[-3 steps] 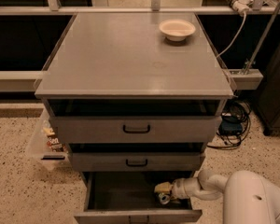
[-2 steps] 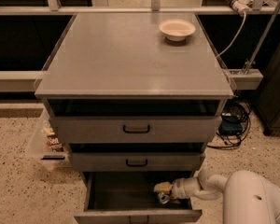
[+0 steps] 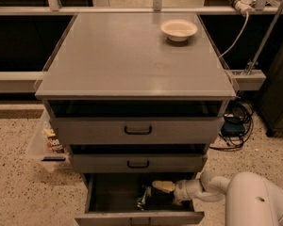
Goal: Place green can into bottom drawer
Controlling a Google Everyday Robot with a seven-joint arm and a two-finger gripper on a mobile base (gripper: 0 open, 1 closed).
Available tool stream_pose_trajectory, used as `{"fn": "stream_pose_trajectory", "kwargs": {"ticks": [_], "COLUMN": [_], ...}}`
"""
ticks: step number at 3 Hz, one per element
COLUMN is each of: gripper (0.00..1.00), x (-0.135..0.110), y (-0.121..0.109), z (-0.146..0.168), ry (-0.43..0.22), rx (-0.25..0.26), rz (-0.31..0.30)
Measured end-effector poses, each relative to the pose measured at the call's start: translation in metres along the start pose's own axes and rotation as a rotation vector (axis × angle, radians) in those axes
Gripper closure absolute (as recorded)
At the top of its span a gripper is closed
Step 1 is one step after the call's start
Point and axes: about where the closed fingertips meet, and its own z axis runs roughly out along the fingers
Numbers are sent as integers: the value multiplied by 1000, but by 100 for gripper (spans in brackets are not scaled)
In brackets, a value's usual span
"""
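The bottom drawer [image 3: 139, 217] is pulled out, and its dark inside shows. The green can [image 3: 144, 197] lies on the drawer floor near the middle, tilted on its side. My gripper [image 3: 160, 192] reaches into the drawer from the right, just right of the can. Its cream upper finger [image 3: 163, 186] sits above and beside the can, apart from it. The jaws look open and hold nothing. My white arm [image 3: 205, 188] runs in from the lower right.
A cream bowl [image 3: 178, 29] stands at the back right of the cabinet top [image 3: 132, 60]. The two upper drawers [image 3: 137, 130] with black handles are slightly ajar. A clear bin [image 3: 49, 142] with packets stands at the left, and cables [image 3: 236, 124] lie at the right.
The can has left the gripper and now lies on the drawer floor to its left. The gripper has stayed in the drawer, and its finger now shows bare.
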Motion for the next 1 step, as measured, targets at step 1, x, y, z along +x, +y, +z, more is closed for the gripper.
{"fn": "stream_pose_trajectory", "kwargs": {"ticks": [1], "gripper": [0], "x": [0], "y": [0], "z": [0], "ry": [0], "rx": [0], "rz": [0]}}
